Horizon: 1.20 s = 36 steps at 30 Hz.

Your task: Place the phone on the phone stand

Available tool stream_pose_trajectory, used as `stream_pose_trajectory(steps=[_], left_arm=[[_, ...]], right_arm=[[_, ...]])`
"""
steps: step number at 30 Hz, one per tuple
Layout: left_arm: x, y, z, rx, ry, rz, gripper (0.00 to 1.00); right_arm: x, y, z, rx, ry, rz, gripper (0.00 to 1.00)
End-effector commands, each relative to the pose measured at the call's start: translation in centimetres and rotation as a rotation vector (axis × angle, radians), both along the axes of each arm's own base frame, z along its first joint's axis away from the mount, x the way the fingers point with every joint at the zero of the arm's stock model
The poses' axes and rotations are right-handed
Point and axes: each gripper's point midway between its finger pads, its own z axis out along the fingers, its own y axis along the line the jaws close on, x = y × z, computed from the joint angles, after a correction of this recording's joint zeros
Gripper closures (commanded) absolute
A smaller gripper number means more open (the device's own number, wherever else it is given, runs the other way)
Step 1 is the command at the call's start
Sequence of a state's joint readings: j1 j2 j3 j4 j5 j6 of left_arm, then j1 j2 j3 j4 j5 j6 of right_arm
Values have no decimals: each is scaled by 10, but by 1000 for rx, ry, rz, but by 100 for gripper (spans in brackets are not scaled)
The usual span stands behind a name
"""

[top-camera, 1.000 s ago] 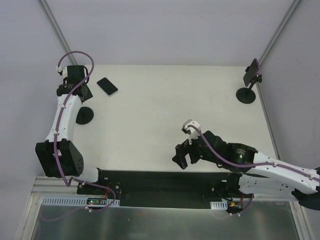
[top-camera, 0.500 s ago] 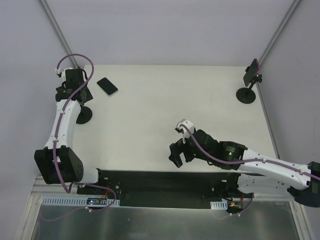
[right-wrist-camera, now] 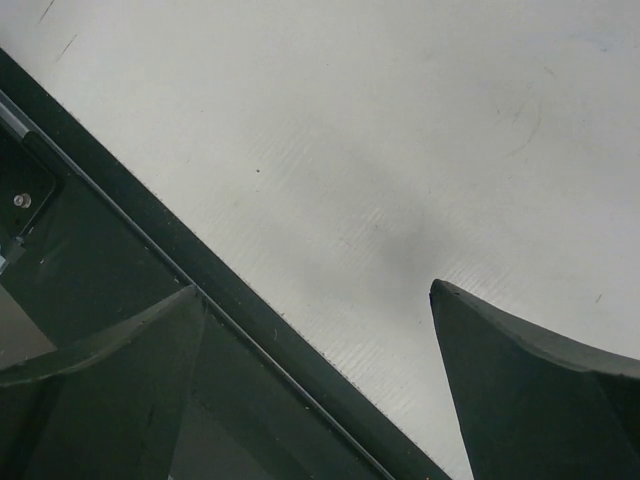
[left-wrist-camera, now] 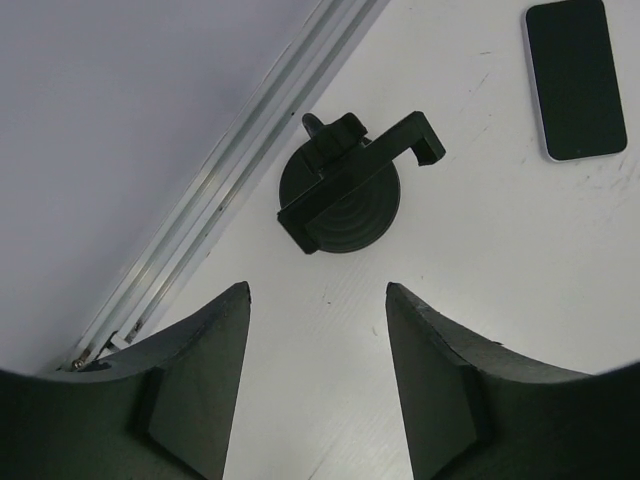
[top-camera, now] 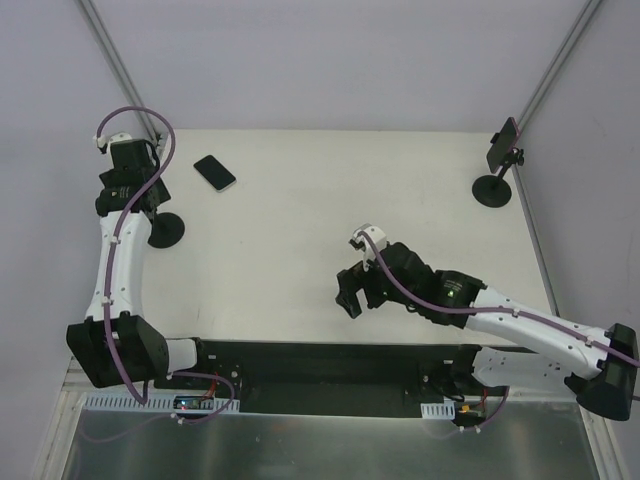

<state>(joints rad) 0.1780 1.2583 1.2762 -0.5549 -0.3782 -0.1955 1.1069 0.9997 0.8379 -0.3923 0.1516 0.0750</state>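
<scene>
A black phone [top-camera: 214,172] lies flat on the white table at the back left; it also shows in the left wrist view [left-wrist-camera: 575,80]. An empty black phone stand [top-camera: 167,230] with a round base stands near it, seen from above in the left wrist view [left-wrist-camera: 340,190]. My left gripper [top-camera: 130,198] is open and empty, hovering just left of the stand; in its wrist view [left-wrist-camera: 315,287] the stand lies ahead of the fingertips. My right gripper [top-camera: 352,297] is open and empty low over the table's near edge, as its wrist view [right-wrist-camera: 315,288] shows.
A second stand [top-camera: 492,188] at the back right holds another dark phone [top-camera: 503,144]. A metal frame rail [left-wrist-camera: 250,160] runs along the table's left edge. The black base rail [right-wrist-camera: 120,260] borders the near edge under the right gripper.
My left gripper has moved slightly left, towards the table's left edge. My right gripper has moved slightly away from the near edge. The phone has not moved.
</scene>
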Motion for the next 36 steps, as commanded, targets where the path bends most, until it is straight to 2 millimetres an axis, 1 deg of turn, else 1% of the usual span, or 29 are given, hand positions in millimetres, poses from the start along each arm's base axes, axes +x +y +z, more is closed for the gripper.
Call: stream_pose_trajectory(steps=[1, 2, 4, 5, 6, 7, 9, 11, 14, 16, 20, 22, 23, 25, 26, 27, 28, 29, 30, 31, 32, 33, 34, 35, 36], left_arm=[[10, 7, -13, 10, 37, 11, 48], [10, 10, -14, 6, 38, 26, 55], [14, 11, -22, -12, 43, 37, 57], [16, 11, -25, -16, 48, 41, 57], [18, 14, -30, -22, 63, 52, 57], [19, 16, -32, -28, 61, 70, 57], [20, 21, -37, -38, 71, 91, 59], [21, 23, -39, -45, 69, 104, 58], [19, 27, -42, -55, 60, 122, 53], [19, 30, -45, -52, 59, 129, 53], [26, 37, -46, -41, 47, 132, 62], [28, 40, -48, -32, 49, 127, 65], [29, 41, -51, -30, 58, 128, 72], [30, 41, -50, -34, 56, 126, 80], [31, 39, -50, -40, 54, 116, 87], [32, 36, -50, -51, 51, 94, 90], [32, 34, -50, -52, 54, 83, 97], [31, 32, -46, -52, 42, 76, 100], [27, 31, -49, -57, 45, 75, 100], [25, 26, -48, -73, 39, 49, 100], [21, 21, -42, -79, 15, 32, 100], [15, 17, -47, -90, 23, 20, 100], [14, 8, -47, -115, 13, -18, 100], [8, 2, -38, -121, -19, -44, 100], [3, -7, -45, -145, -12, -79, 100]], right_arm=[[15, 11, 19, 70, -9, 14, 4], [21, 6, 17, 71, -3, -5, 4], [24, 5, 17, 84, 9, -5, 4], [28, 1, 15, 84, 16, -23, 4], [31, -1, 16, 89, 13, -30, 4], [29, 1, 16, 99, 31, -11, 4], [31, -2, 17, 109, 36, -19, 4], [34, -3, 17, 113, 37, -24, 4], [33, -3, 18, 119, 45, -19, 4], [32, -3, 18, 126, 50, -21, 4], [30, -2, 17, 133, 61, -23, 4], [29, -2, 15, 133, 69, -23, 4], [29, -1, 16, 138, 71, -21, 4], [28, -2, 17, 140, 73, -21, 4], [28, -1, 18, 146, 72, -19, 4], [28, -1, 20, 149, 71, -18, 4], [27, 0, 19, 149, 73, -15, 4], [27, 0, 20, 151, 73, -16, 4], [27, -1, 21, 151, 71, -17, 4], [28, -1, 21, 150, 69, -19, 4], [28, -2, 21, 143, 67, -21, 4], [29, -1, 23, 139, 64, -19, 4], [30, -2, 23, 131, 64, -20, 4], [29, -4, 21, 114, 71, -25, 4], [31, -4, 23, 109, 66, -23, 4]])
